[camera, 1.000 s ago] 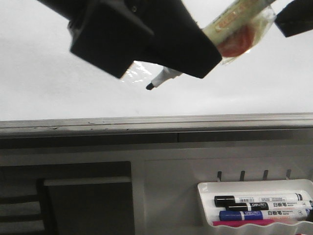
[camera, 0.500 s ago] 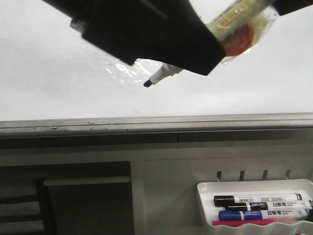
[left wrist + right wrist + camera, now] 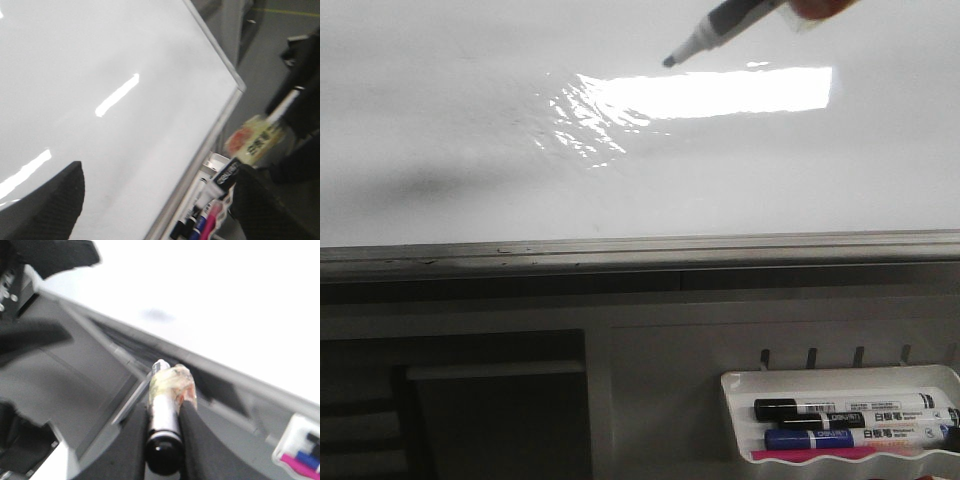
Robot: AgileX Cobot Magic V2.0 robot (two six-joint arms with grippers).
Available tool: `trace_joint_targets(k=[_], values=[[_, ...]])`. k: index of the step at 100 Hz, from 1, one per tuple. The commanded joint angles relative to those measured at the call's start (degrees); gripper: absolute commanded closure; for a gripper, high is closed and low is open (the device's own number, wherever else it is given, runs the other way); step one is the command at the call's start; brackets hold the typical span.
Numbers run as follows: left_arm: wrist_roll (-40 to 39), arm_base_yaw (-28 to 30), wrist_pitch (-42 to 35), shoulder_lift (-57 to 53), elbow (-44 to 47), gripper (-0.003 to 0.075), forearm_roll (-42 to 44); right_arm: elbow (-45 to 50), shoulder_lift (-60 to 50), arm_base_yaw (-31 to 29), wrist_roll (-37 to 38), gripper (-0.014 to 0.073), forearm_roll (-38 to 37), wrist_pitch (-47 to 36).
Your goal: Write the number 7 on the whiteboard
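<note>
Glossy whiteboard (image 3: 440, 120), grey metal edge

Front view: close, facing whiteboard (image 3: 440, 120) head-on, tray (image 3: 740, 385) below. Both wrist views: oblique, close along board; all share board edge, tray.

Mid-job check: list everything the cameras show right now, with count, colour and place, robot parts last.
whiteboard: one, glossy white with a bright glare patch, fills the upper front view; no 7 visible on it.
board edge: one, grey metal, along the whiteboard's bottom.
held marker: one, dark barrel with pale neck and dark tip, at the top of the front view, clear wrap around its rear part.
marker tray: one, white, lower right below the board.
tray markers: black and blue caps visible, plus something pink; exact count unclear.
right tool: black, fingers closed on the held marker.
left tool: black fingers apart, nothing between them.
</note>
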Motion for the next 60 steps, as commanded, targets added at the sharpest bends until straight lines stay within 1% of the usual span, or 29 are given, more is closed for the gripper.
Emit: trace_joint_targets(k=[1,16,21,34,46,60], values=[[-0.5,4.8,-1.9,-4.2,-0.1,0.0156,-4.0,0.1,-3.9,0.0,-3.2,0.0654,4.8,-6.7],[-0.5,13.3,-2.5,-9.5,4.9,0.0156,-8.0,2.3,-7.3,0.0,-9.6,0.0654,10.9,-11.0],[-0.5,15.7,-3.7,-11.4,6.9,0.0156,-9.6,2.7,-7.4,0.0,-11.8,0.0654,13.0,-11.7],[-0.5,20.9,-7.9,-17.0,12.0,0.0156,-12.8,2.8,-7.1,0.0,-15.8,0.0654,15.6,-14.9],[-0.5,23.4,-10.4,-21.5,15.0,0.0156,-13.7,2.8,-5.1,0.0,-21.5,0.0654,21.1,-15.7],[-0.5,24.1,-12.0,-24.1,16.3,0.0156,-13.8,2.8,0.2,0.0,-28.0,0.0654,27.6,-14.1]])
